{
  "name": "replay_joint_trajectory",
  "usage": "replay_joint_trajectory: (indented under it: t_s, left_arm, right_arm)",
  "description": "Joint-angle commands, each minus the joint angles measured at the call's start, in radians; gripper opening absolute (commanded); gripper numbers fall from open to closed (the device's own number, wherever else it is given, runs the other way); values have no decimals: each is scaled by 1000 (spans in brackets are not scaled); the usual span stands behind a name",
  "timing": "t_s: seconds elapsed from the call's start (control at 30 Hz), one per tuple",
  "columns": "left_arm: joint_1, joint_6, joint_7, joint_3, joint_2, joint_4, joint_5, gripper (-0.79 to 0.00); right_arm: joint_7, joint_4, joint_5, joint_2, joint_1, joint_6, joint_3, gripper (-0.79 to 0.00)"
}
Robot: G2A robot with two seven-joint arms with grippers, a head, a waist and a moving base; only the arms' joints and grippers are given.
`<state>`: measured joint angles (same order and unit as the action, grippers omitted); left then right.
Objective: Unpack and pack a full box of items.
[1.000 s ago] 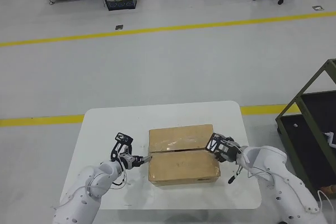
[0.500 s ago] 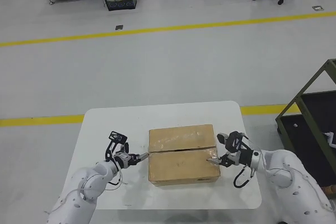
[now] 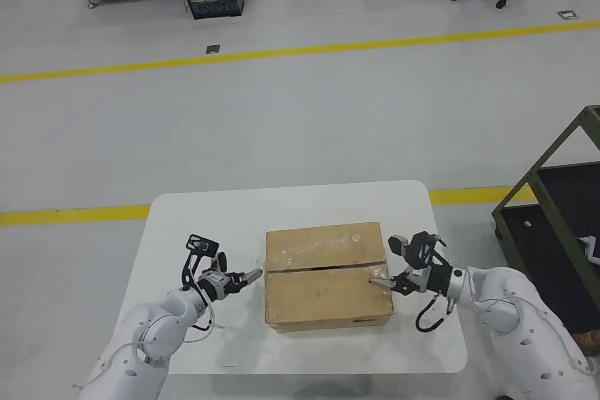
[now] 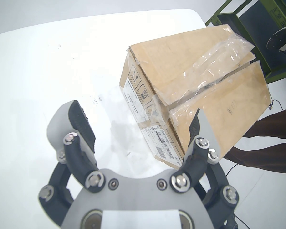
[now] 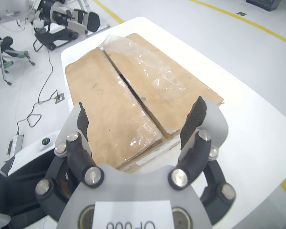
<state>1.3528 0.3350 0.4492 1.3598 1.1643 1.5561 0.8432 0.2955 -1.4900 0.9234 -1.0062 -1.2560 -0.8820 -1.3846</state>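
A brown cardboard box (image 3: 327, 275) sits mid-table, its two top flaps folded down with torn clear tape (image 4: 212, 65) along the seam. My left gripper (image 3: 248, 277) stands open just off the box's left end, level with the seam. In the left wrist view the open left gripper (image 4: 137, 107) faces the labelled end wall of the box (image 4: 193, 84). My right gripper (image 3: 380, 283) is open at the box's right end, its tips at the top edge. From the right wrist, the right gripper (image 5: 141, 103) hangs over the flaps of the box (image 5: 104, 101).
The white table (image 3: 180, 230) has bare room on all sides of the box. A green metal cart (image 3: 570, 220) stands off the table's right side. Cables and another machine (image 5: 62, 17) are on the floor beyond the far end.
The right gripper drew back from on top of the box's right end to its edge. The left gripper backed slightly away from the left end wall.
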Motion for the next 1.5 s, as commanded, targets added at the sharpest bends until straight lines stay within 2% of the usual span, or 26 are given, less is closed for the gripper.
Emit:
replay_joint_trajectory:
  t_s: [0.0,0.13,0.3,0.4,0.57,0.67,0.73,0.8,0.87,0.93,1.0,1.23,1.33,1.47]
  left_arm:
    - [3,-5,-19,5,0,3,-7,0]
    - [9,-30,-64,14,1,5,-26,0]
    - [11,-40,-85,16,2,7,-29,0]
    - [11,-40,-85,16,2,7,-29,0]
    - [11,-40,-85,16,2,7,-29,0]
    - [11,-40,-85,16,2,7,-29,0]
    - [11,-40,-85,16,2,7,-29,0]
    - [11,-40,-85,16,2,7,-29,0]
    - [11,-40,-85,16,2,7,-29,0]
    - [11,-40,-85,16,2,7,-29,0]
    - [11,-40,-85,16,2,7,-29,0]
    - [11,-40,-85,16,2,7,-29,0]
    - [11,-40,-85,16,2,7,-29,0]
    - [11,-40,-85,16,2,7,-29,0]
  right_arm:
    - [1,23,-14,1,15,7,-8,0]
    - [26,67,-21,0,62,32,4,0]
    - [73,89,67,-10,146,76,77,0]
    - [83,101,115,-21,192,99,135,-135]
    - [94,150,171,-40,261,115,226,-80]
    - [87,190,181,-50,293,114,264,0]
    - [77,217,185,-55,311,113,282,0]
    - [70,239,191,-60,326,108,298,-43]
    - [64,255,195,-64,339,104,313,-123]
    - [61,267,203,-68,351,104,326,-292]
    - [60,278,218,-72,364,109,340,-406]
    - [45,313,250,-86,395,117,385,-557]
    - [39,328,258,-91,407,117,398,-659]
    - [32,321,273,-90,409,116,397,-751]
